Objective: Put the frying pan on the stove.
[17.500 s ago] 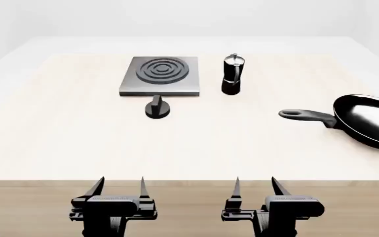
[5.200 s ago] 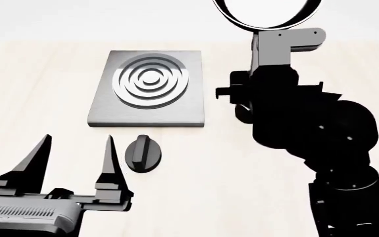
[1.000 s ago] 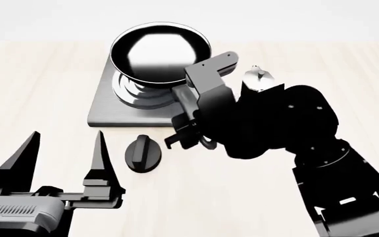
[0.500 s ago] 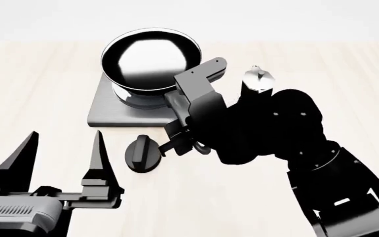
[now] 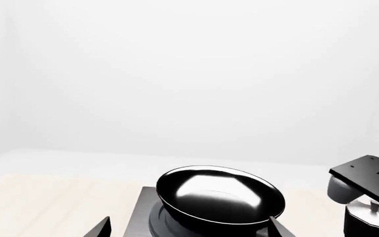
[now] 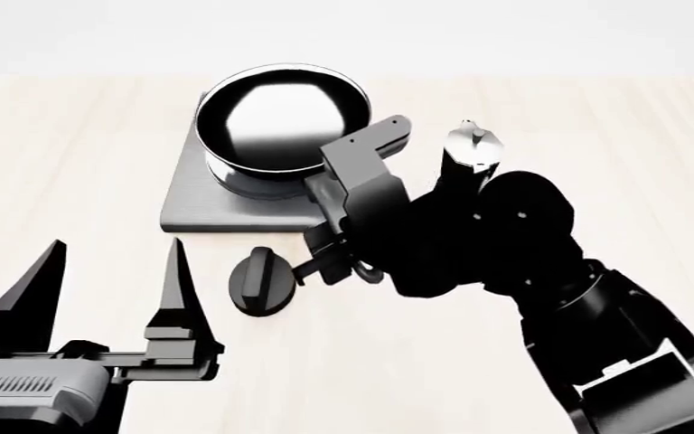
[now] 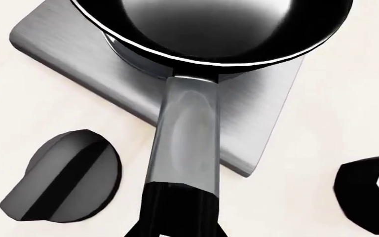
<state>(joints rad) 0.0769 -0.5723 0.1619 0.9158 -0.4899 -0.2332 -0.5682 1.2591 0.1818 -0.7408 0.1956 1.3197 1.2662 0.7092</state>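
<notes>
Sitting over the stove [image 6: 209,203] at upper centre, frying pan [image 6: 281,117] handle clamped by right gripper [image 7: 179,217]. Knob [image 6: 260,282] lies just beside the plate's near edge. Left gripper [image 6: 112,294] spread wide over bare table [image 6: 58,154], lower left.

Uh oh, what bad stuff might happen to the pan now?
The right hand grips the frying pan by its handle over the stove. If it lets go while the pan is off-center or tilted, the pan might tip or slide. Swinging the arm away could bump the moka pot or the knob close beside it.
</notes>
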